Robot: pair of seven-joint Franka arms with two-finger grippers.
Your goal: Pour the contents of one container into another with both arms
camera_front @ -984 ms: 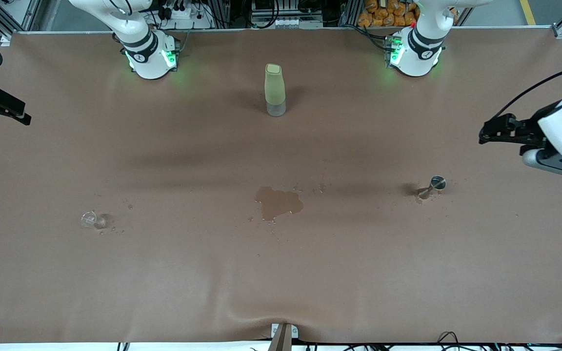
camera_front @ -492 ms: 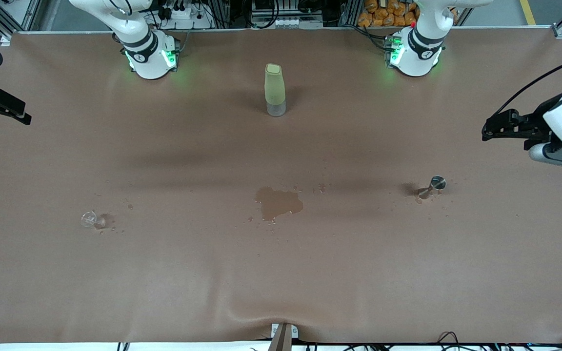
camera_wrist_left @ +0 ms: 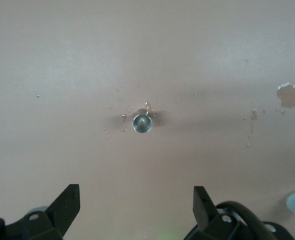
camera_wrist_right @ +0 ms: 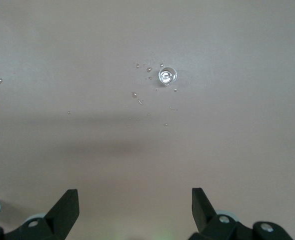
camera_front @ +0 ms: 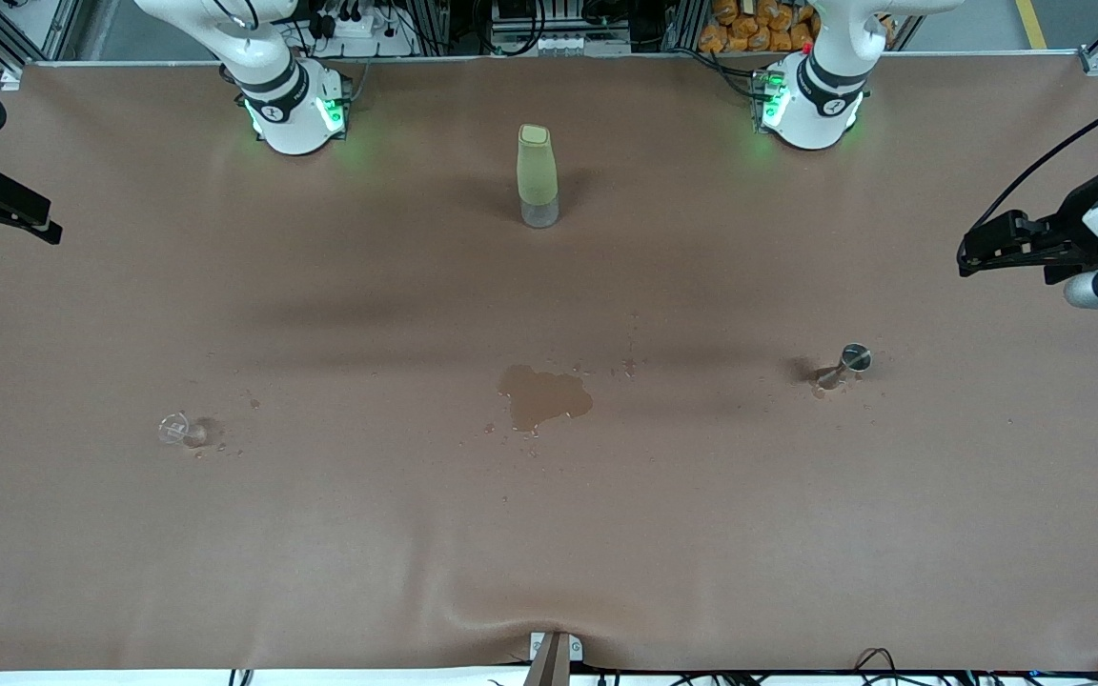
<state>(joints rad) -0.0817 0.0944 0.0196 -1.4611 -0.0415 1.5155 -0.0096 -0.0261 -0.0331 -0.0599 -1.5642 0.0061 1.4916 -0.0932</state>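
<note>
Overhead, I saw both arms parked at the table ends, a spill (camera_front: 543, 396) mid-table. Below my released left gripper (camera_wrist_left: 136, 203) stood the jigger (camera_wrist_left: 142, 123); below my released right gripper (camera_wrist_right: 135, 206), the glass cup (camera_wrist_right: 167, 76). Pouring looked finished.

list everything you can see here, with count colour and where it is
glass cup: one, clear, upright on the table toward the right arm's end, droplets around it
steel jigger: one, shiny silver, upright toward the left arm's end, droplets around it
bottle: one, pale green with clear base, upright between the two arm bases
puddle: one, dark wet patch, mid-table between cup and jigger, nearer the front camera than the bottle
table: one, brown cover
left gripper: one, black, open, holding nothing, up at the left arm's end of the table
right gripper: one, black, open, holding nothing, up at the right arm's end
</note>
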